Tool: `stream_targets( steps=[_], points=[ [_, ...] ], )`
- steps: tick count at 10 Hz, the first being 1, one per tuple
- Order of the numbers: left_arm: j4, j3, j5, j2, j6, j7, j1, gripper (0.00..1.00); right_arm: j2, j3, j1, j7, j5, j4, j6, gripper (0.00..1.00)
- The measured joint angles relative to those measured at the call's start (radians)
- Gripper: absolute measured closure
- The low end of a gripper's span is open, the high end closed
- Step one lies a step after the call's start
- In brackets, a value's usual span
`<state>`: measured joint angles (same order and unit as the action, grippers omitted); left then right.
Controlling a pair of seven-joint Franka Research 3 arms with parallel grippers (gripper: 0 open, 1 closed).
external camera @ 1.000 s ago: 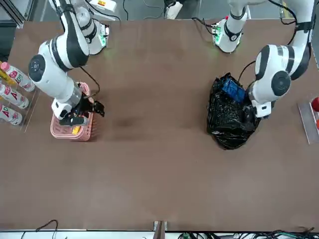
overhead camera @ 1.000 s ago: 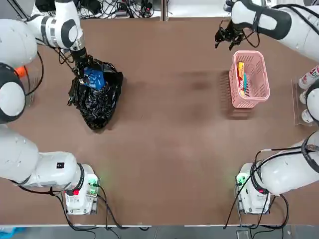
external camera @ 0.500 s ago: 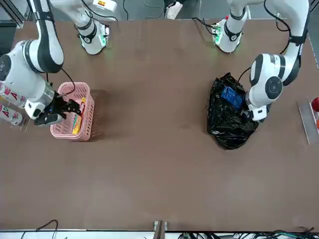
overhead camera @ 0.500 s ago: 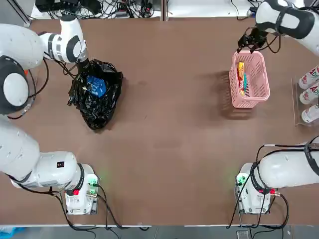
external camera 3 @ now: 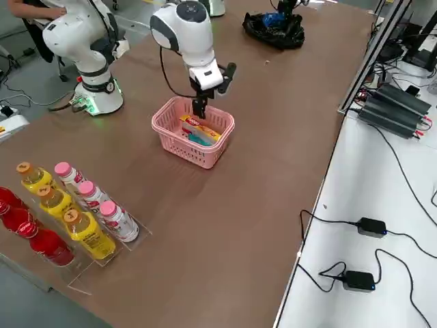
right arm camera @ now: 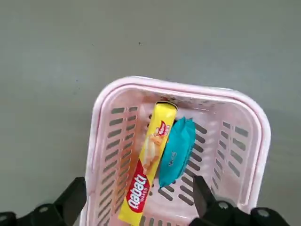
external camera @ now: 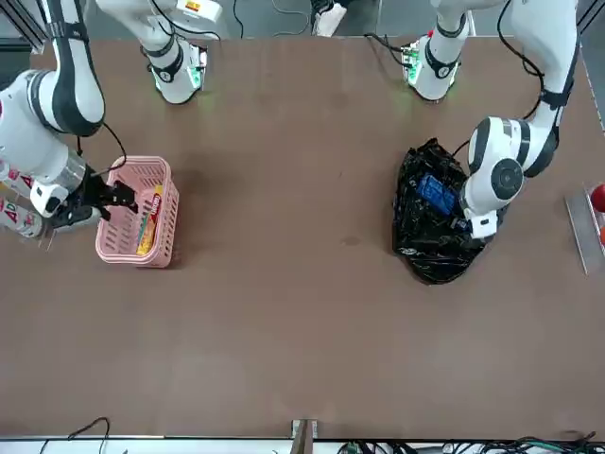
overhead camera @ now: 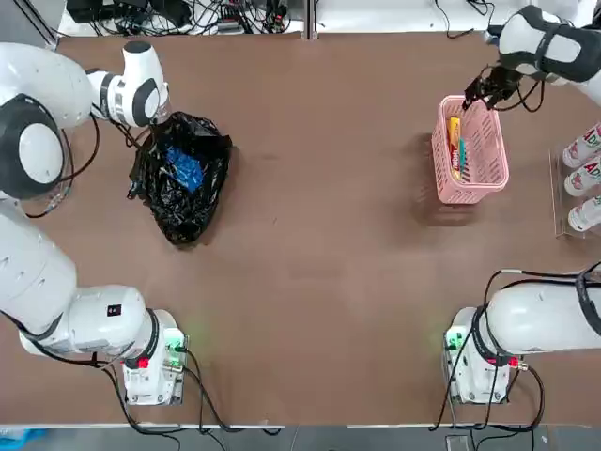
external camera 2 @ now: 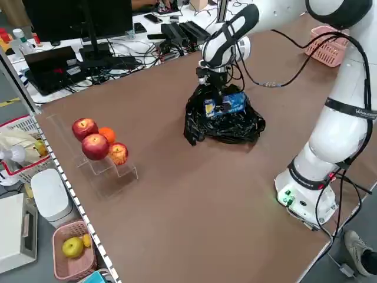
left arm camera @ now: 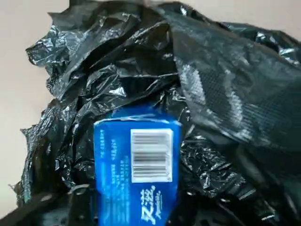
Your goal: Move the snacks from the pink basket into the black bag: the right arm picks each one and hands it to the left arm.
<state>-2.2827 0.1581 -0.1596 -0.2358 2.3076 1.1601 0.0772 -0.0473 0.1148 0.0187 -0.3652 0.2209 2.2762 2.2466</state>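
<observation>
Black bag (overhead camera: 180,188) is the biggest thing in play, slumped on the robot's left half of the table with the blue snack (overhead camera: 184,166) already sitting in its mouth, barcode side up in the left wrist view. Left gripper (overhead camera: 156,120) hangs right at the bag's far edge, just beside that packet; its fingers are a bit over half open, and it doesn't look like it's pinching the packet anymore

Pink basket (overhead camera: 489,175) is way over on the robot's right side, well apart from the bag. Right gripper (overhead camera: 487,91) hovers over the basket's far short end, fingers spread wide and empty

What matters for the next grab: the yellow snack (right arm camera: 147,162) and the teal snack (right arm camera: 176,150) lie side by side, touching, both running lengthwise along the basket's long axis, stretching from the gripper back toward the robot. Right arm is obviously the nearer one, and I'd say it needs to close across a packet's narrow width, not along it. Yellow one is longer and sits closer to the table's middle
</observation>
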Motion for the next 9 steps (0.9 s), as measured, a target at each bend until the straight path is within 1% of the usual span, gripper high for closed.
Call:
stream_targets(
  steps=[1,2,3,4,6,7,8,9],
  points=[
    [0.024,0.0,0.0,0.002,-0.015,0.009,0.0,0.16,-0.011,0.0,-0.004,0.0,0.0,0.016,0.006,0.0],
    [0.064,0.001,0.0,0.009,-0.068,0.021,0.0,0.03,-0.025,0.0,-0.008,-0.002,0.0,0.034,0.016,0.0],
    [0.117,0.003,0.0,0.023,-0.144,0.023,0.0,0.0,-0.044,0.0,-0.01,-0.002,-0.001,0.058,0.03,0.0],
    [0.174,0.012,0.002,0.046,-0.219,0.022,0.0,0.0,-0.061,0.0,-0.01,-0.002,-0.001,0.09,0.056,0.0],
    [0.285,0.047,0.036,0.106,-0.37,0.018,-0.002,0.0,-0.095,-0.001,-0.01,-0.003,-0.001,0.165,0.109,0.0],
    [0.339,0.057,0.058,0.135,-0.46,-0.028,-0.004,0.0,-0.107,-0.001,-0.01,-0.003,-0.002,0.191,0.118,0.0],
    [0.382,0.059,0.092,0.163,-0.533,-0.113,-0.003,0.0,-0.112,-0.002,-0.01,-0.003,-0.002,0.209,0.127,0.0],
    [0.415,0.059,0.116,0.188,-0.58,-0.209,-0.001,0.0,-0.113,-0.003,-0.01,-0.003,-0.002,0.226,0.145,0.0]
  ],
)
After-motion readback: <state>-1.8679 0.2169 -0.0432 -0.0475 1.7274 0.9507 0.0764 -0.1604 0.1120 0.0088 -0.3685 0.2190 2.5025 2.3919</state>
